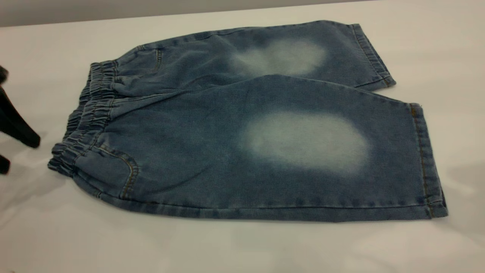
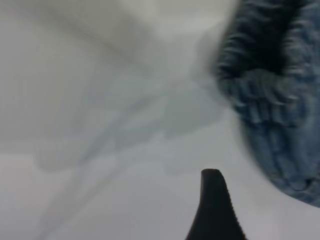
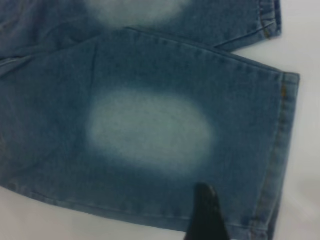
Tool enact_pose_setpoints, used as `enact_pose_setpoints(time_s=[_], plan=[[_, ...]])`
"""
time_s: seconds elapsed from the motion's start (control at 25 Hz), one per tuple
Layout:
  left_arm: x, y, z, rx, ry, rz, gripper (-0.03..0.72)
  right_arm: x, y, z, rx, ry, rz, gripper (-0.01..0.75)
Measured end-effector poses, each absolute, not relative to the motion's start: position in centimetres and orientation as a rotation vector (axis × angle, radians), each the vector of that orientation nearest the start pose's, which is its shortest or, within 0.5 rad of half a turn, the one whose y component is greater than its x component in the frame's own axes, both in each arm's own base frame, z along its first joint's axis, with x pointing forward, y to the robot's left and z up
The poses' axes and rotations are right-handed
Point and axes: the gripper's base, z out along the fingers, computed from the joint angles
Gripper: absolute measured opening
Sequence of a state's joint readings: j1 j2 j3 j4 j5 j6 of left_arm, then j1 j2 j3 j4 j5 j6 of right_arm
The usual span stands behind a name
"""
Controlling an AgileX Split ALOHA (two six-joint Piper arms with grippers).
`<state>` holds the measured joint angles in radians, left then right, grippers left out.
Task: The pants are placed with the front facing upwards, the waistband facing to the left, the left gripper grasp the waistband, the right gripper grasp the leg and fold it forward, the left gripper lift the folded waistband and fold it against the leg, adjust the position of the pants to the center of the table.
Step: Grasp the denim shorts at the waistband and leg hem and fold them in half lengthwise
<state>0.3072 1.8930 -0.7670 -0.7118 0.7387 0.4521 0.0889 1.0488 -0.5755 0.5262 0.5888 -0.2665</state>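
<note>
left gripper point(image 1: 7, 140): at the far left edge of the exterior view, just left of the waistband and apart from it; two black fingers point(image 1: 21, 131) show with a gap between them — jaws released, holding nothing.
waistband point(image 1: 85, 117): one ruched band at the left end of the pants, lying on the tabletop.
pants point(image 1: 212, 151): one pair, spread flat, front up; long axis runs left to right, waistband to the left, hems to the right.
leg point(image 1: 303, 159): two legs side by side — the near one overlaps the far one's edge; each carries one pale oval.
right gripper point(image 3: 207, 215): over the near leg's lower edge, close to its hem; only one dark finger shows, so I cannot tell how the jaws stand.
tabletop point(image 1: 242, 246): white, bare around the pants.
</note>
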Motion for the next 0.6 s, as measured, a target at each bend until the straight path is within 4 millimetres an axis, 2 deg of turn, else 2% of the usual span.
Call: enact_pose_setpoints(time_s=[0.16, 0.4, 0.6], plan=[[27.0, 4.1, 7.5, -0.701, 3.029, -0.782, 0.446, 18.6, 4.2, 24.5, -0.001, 2.463, 0.466, 0.431], [27.9, 3.5, 6.3, -0.743, 2.936, -0.94, 0.446, 18.6, 4.2, 24.6, -0.012, 2.46, 0.466, 0.431], [28.1, 3.6, 5.1, -0.832, 2.916, -0.92, 0.446, 18.6, 4.2, 24.5, -0.013, 2.461, 0.466, 0.431]])
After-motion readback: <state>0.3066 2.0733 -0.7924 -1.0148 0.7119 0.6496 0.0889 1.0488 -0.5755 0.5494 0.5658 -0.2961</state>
